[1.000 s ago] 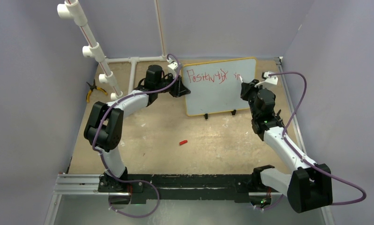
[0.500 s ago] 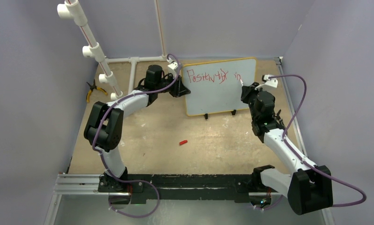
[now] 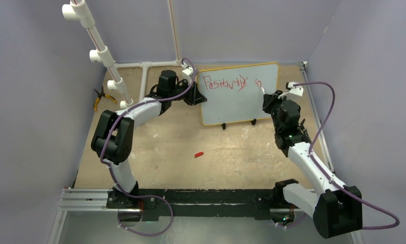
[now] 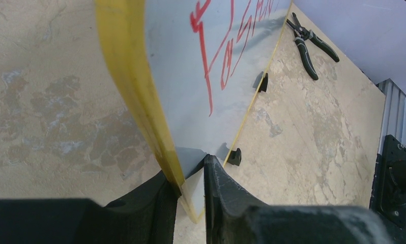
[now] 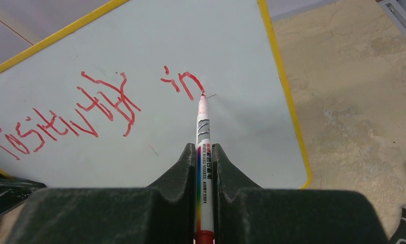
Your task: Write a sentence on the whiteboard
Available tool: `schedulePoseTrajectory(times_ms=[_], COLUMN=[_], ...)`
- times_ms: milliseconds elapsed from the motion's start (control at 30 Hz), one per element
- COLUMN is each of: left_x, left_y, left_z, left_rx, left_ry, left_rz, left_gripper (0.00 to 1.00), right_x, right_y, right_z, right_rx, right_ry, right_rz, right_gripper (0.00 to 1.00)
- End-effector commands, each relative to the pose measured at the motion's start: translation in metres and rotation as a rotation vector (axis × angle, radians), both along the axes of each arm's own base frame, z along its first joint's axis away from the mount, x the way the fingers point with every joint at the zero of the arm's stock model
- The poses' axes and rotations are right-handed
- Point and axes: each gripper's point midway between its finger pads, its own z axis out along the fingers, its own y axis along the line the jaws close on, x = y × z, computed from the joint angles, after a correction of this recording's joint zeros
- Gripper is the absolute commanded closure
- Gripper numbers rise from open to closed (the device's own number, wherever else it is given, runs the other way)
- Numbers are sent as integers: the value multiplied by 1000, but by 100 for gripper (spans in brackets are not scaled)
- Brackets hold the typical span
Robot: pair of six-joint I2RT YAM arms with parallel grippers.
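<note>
Tan, blotchy tabletop between lilac walls bears the whiteboard; left gripper pinches its edge, right gripper clamps a marker, tip touching the sentence.

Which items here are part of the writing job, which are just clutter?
In use: yellow-framed white whiteboard, clamped by left hand; red handwritten sentence; white whiteboard marker in right hand.
Lying about: small red piece, likely marker cap; yellow-handled pliers; white plastic pipe frame.
</note>
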Motion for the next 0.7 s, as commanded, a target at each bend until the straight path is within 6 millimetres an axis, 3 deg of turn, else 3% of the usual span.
schedulePoseTrajectory(times_ms=[0,167,233,300,433,667], left_x=[8,7,6,5,5,6], left_y=[5,9,11,14,21,24], left_z=[8,16,18,20,17,16], left_rx=[21,-5,-7,-8,20,27], left_ry=[-27,-21,-20,-19,-3,3], left_rz=[37,46,51,59,86,96], left_gripper=[74,54,39,34,36,58], right_x=[-4,-11,-16,-21,-35,-45], right_y=[7,25,35,46,74,132], right_z=[26,37,42,46,55,41], right_rx=[18,-6,-12,-19,-28,-41], right_ry=[-56,-94,-109,-128,-177,-157], right_rz=[41,164,225,288,419,535], right_gripper=[100,100,100,100,100,100])
